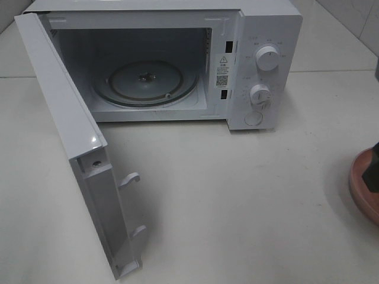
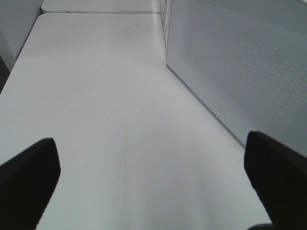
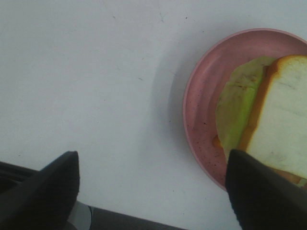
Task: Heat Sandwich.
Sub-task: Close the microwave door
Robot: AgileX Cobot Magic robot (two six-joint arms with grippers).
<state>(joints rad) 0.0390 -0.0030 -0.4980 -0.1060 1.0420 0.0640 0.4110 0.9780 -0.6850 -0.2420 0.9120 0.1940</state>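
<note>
Right jaws (image 3: 153, 191): wide open, holding nothing. One finger hangs over the near edge of the plate, the other over bare desk.
Left jaws (image 2: 153, 182): wide open, holding nothing, low over the desk (image 2: 105, 96) beside the oven door (image 2: 240, 72).
Sandwich (image 3: 283, 124): lies on the pink plate (image 3: 199, 115), white bread on top, green filling sticking out one side. It is at the far right of the desk, well apart from the oven.
Oven (image 1: 160, 65): door swung wide to the left, glass tray (image 1: 145, 83) inside is bare.
Step, I think: the right jaws are getting ready to grab the sandwich; it is not in the oven yet.
What could go wrong: the jaws sit off to one side of the sandwich, so closing now could pinch the plate rim or only a corner. Soft bread may squash, or the filling may slide out.
Hard to see: in the high view the plate (image 1: 362, 177) is cut off at the right edge, and a dark shape over it is too cut off to name. The sandwich does not show there. The wrist view cuts off part of the sandwich too.
</note>
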